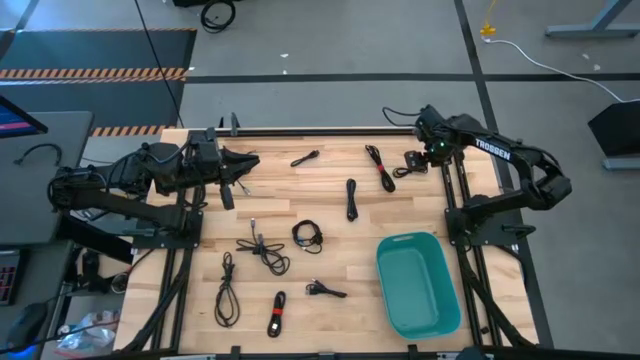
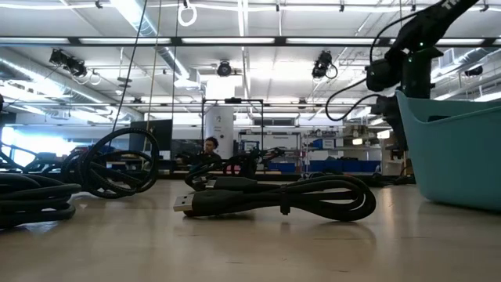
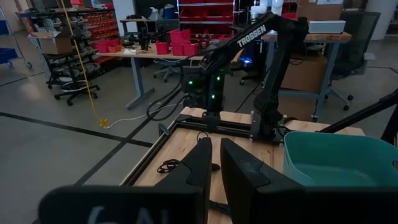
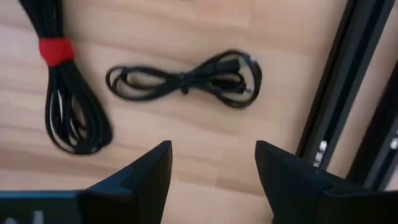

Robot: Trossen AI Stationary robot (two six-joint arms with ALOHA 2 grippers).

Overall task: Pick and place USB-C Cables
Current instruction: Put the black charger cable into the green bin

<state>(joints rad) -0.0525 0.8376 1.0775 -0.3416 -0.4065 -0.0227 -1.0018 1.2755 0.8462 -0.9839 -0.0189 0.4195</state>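
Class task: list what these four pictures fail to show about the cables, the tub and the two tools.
- Tub: in the low view the right edge cuts it off, and its wall hides the inside.
- Red-banded cable: the right wrist view's top edge cuts its upper end.
- Cable plugs: too small to make out in the high view.
- Left tool: its own fingers hide the table just ahead in the left wrist view.

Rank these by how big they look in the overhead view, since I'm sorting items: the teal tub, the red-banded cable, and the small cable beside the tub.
1. Teal tub, clearly the largest.
2. Red-banded cable, a long narrow bundle.
3. Small cable beside the tub; only slightly smaller than the red-banded one, so that gap is unsure.
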